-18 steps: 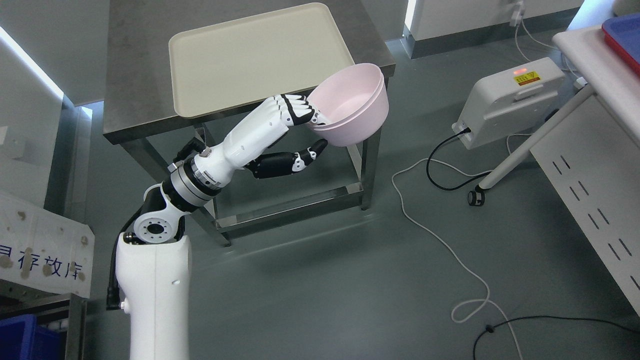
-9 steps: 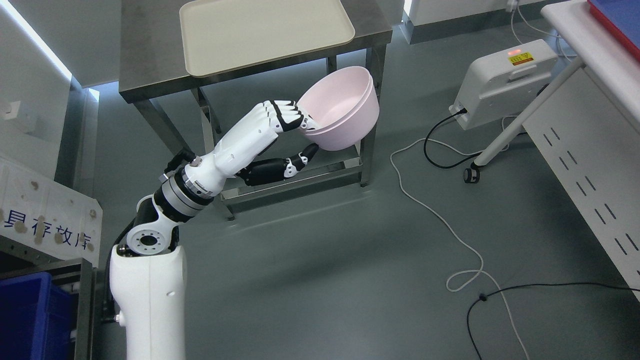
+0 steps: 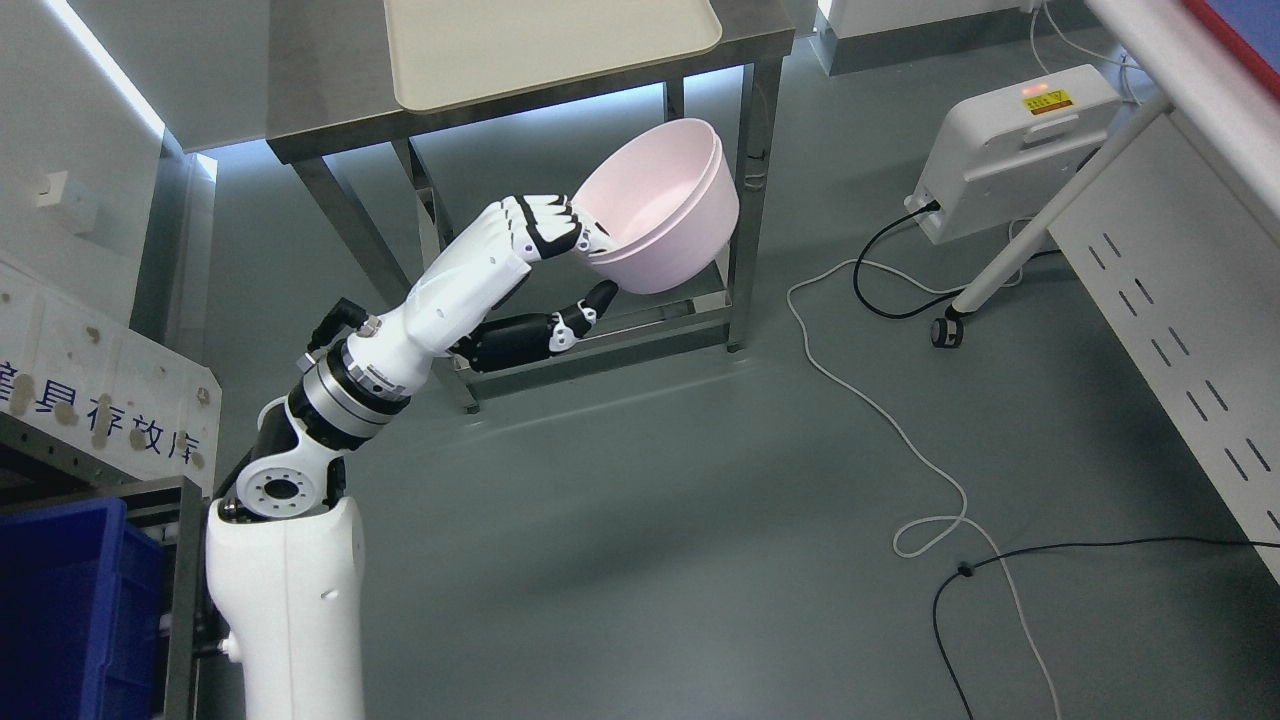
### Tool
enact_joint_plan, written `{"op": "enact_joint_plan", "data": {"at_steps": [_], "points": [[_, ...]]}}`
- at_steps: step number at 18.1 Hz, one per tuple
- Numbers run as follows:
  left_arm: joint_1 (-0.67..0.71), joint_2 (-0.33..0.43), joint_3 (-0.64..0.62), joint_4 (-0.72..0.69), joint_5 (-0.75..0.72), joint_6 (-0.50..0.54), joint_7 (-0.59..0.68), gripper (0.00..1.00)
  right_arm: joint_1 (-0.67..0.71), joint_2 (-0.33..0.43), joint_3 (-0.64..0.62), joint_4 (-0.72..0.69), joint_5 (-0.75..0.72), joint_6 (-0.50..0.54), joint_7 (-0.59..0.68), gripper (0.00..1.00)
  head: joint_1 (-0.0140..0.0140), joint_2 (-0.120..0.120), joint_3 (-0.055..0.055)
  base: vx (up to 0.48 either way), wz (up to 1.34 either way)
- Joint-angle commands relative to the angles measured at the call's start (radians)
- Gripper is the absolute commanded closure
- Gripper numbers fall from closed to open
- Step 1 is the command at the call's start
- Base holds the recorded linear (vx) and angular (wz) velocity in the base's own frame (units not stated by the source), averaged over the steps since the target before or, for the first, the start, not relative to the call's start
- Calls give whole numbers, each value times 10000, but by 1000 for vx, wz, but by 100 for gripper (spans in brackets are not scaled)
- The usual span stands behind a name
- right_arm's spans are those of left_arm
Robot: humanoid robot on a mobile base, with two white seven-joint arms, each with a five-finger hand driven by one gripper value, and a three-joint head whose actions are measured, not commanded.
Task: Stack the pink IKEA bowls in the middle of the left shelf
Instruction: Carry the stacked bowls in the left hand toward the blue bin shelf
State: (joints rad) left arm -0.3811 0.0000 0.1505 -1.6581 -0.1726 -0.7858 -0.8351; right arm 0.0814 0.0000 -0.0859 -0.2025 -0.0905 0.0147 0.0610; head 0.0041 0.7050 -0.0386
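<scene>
My left hand [image 3: 585, 270] is shut on the near rim of the pink bowls [image 3: 665, 205], two nested one inside the other. Fingers curl over the rim from above and the thumb [image 3: 590, 303] presses the underside. The bowls hang in the air, tilted with their opening toward upper left, in front of the steel table [image 3: 330, 75]. A shelf frame [image 3: 150, 495] shows at the lower left edge. My right arm is out of the picture.
A cream tray [image 3: 540, 45] lies on the steel table. A blue bin [image 3: 60, 610] sits at lower left under a white sign [image 3: 100, 400]. White and black cables [image 3: 900, 440] trail over the grey floor. A white device [image 3: 1010, 140] and a white perforated bench [image 3: 1180, 330] stand at right.
The whole picture has shifted: the table slid up and away and the blue bin and shelf came further into view, so the camera moved. The hand keeps its hold on the bowls.
</scene>
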Motion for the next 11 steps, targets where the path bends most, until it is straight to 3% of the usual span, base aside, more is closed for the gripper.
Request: {"op": "enact_joint_plan", "data": {"at_steps": [1,11], "points": [[22,175,136,-125,100,4,-9,98,-1,-175,0,0,0,7,3,0,0,0,0,-51,16],[-8,175,136,-125,176,4,-9,98,-1,-175,0,0,0,7,3,0,0,0,0,-11,65]]}}
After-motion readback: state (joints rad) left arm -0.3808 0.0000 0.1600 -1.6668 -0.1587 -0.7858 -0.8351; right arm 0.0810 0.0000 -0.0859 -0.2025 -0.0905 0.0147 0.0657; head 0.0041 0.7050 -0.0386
